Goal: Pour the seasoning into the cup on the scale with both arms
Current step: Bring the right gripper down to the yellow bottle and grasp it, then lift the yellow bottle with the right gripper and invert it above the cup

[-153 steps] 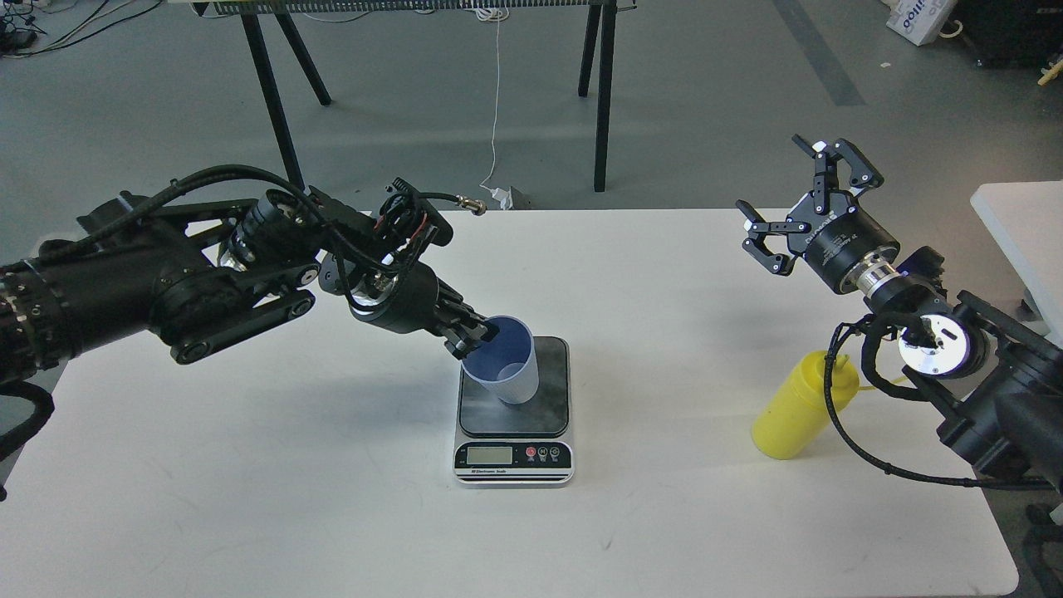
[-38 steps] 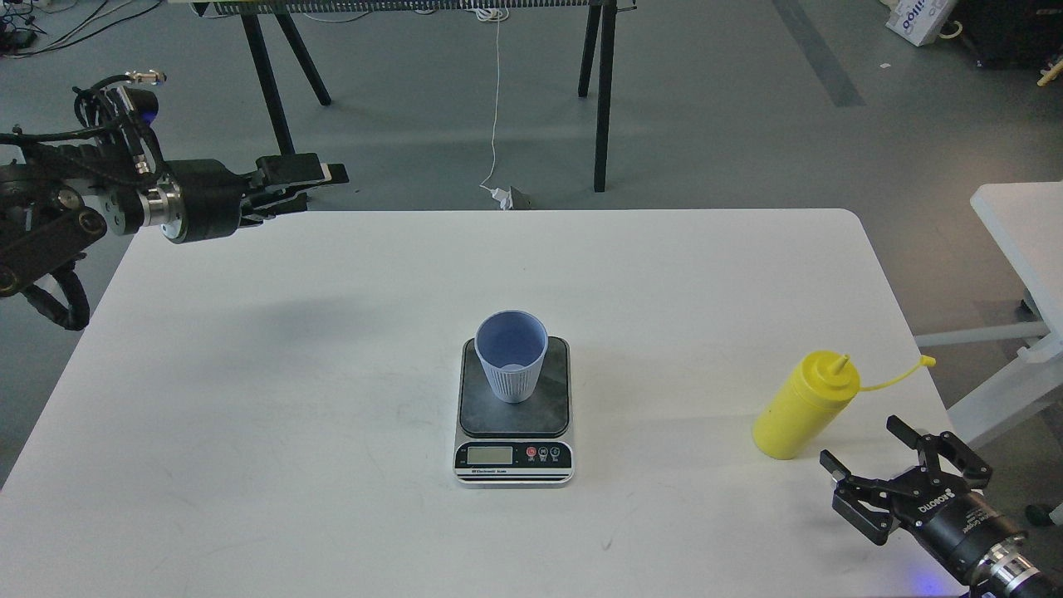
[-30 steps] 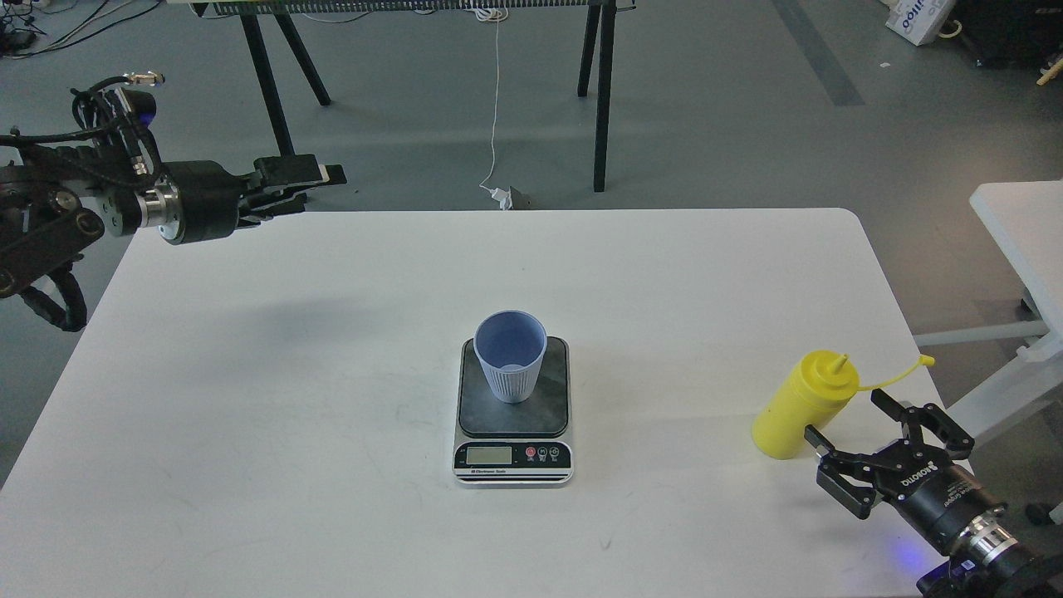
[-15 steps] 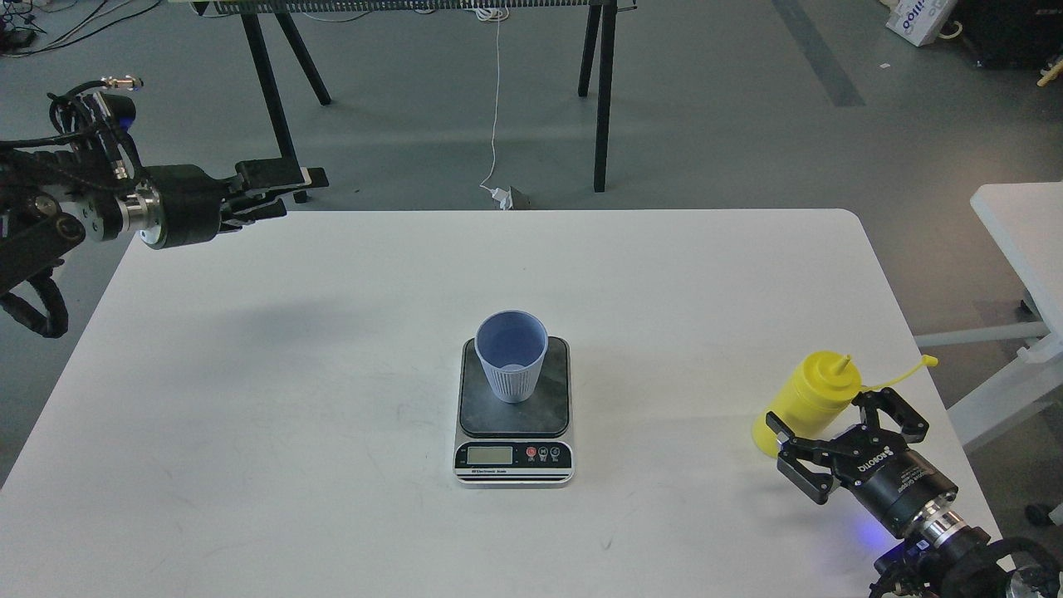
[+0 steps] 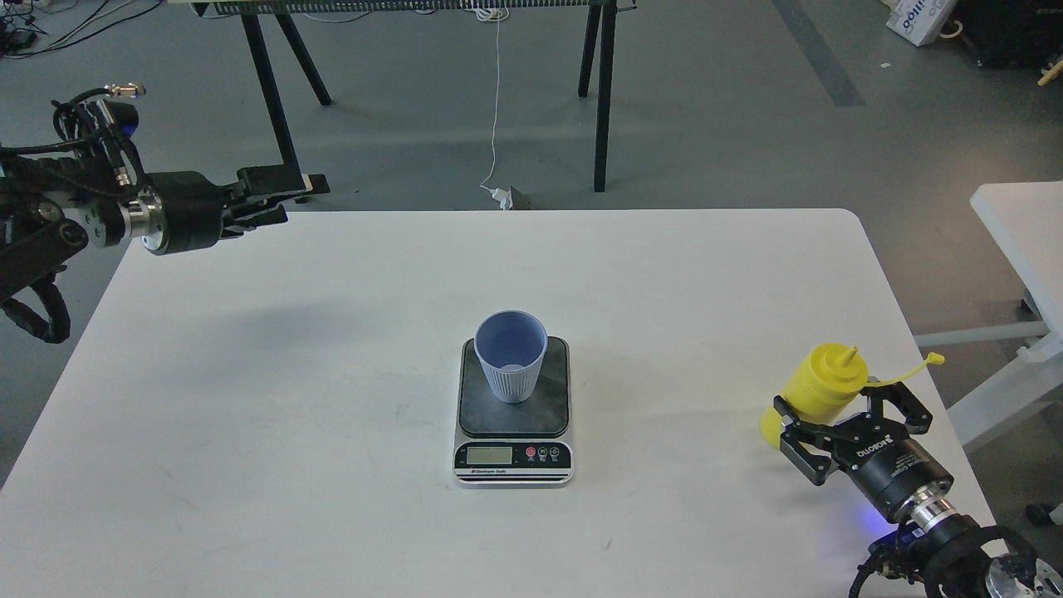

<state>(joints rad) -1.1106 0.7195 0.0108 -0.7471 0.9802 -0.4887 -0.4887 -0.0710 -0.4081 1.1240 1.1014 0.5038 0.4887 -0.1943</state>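
Since the previous frame, right gripper (image 5: 843, 417) has advanced – its spread fingers now flank the upright yellow squeeze bottle (image 5: 818, 386) near the table's right edge, not yet clamped; left gripper (image 5: 270, 195), open, idles at the far-left corner.

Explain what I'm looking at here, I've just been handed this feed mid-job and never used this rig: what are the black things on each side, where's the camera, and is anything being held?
This single view comes from the robot's own head, looking forward and down at a white table. The black things are its two arms, each ending in a two-finger gripper.

In the middle sits a kitchen scale, and a pale blue ribbed cup stands upright on its dark plate, apart from both grippers.

At the near right edge stands a yellow squeeze bottle, its cap off on a thin tether. The right gripper has its fingers around the bottle's body, one on either side. Whether they already press it I cannot tell, and the bottle's base is partly hidden behind the gripper.

The left gripper hangs over the far left corner, holding nothing. It is open.
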